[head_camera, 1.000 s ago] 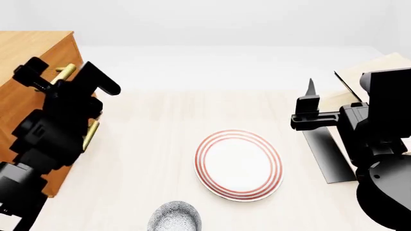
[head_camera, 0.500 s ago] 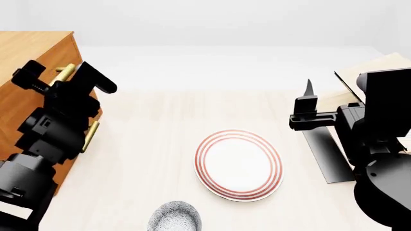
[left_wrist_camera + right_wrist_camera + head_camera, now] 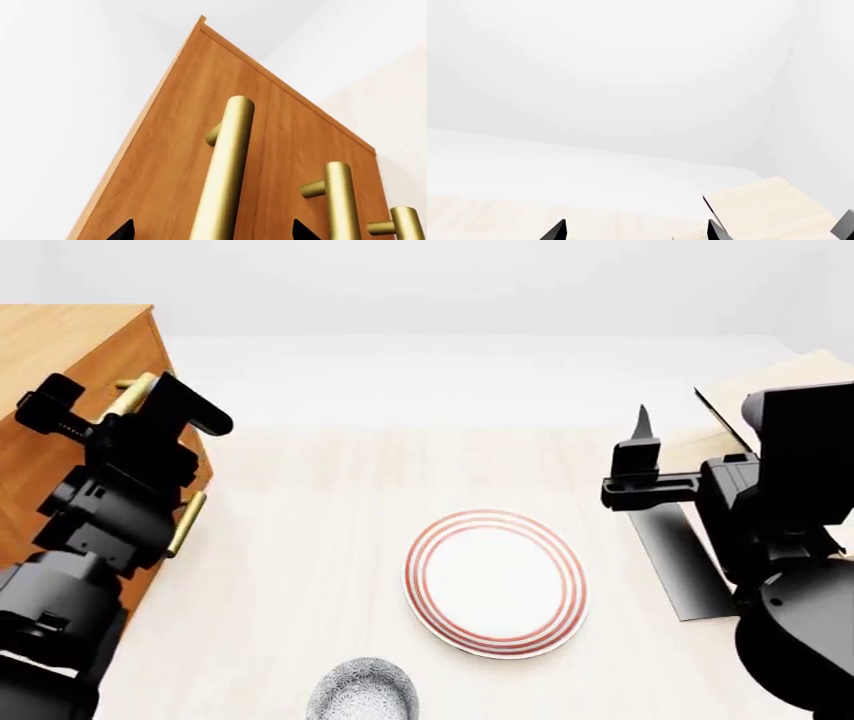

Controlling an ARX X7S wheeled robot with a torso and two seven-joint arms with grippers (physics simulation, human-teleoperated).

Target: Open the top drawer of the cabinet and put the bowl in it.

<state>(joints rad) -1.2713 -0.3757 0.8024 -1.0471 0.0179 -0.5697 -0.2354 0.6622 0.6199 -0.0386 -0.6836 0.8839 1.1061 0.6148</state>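
Your right wrist camera shows mostly blank white wall, with two dark fingers (image 3: 555,231) poking up spread apart at the bottom edge, the pale table (image 3: 487,215) across the lower left, and a pale wooden rack (image 3: 767,207) at the lower right.

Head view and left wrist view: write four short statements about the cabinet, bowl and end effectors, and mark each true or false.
1. The left end effector straddles the top drawer's brass handle. True.
2. The bowl sits on the red-ringed plate. False: it stands apart, nearer the robot.
3. The top drawer is pulled out of the cabinet. False: its front lies flush.
4. The right end effector holds nothing. True.
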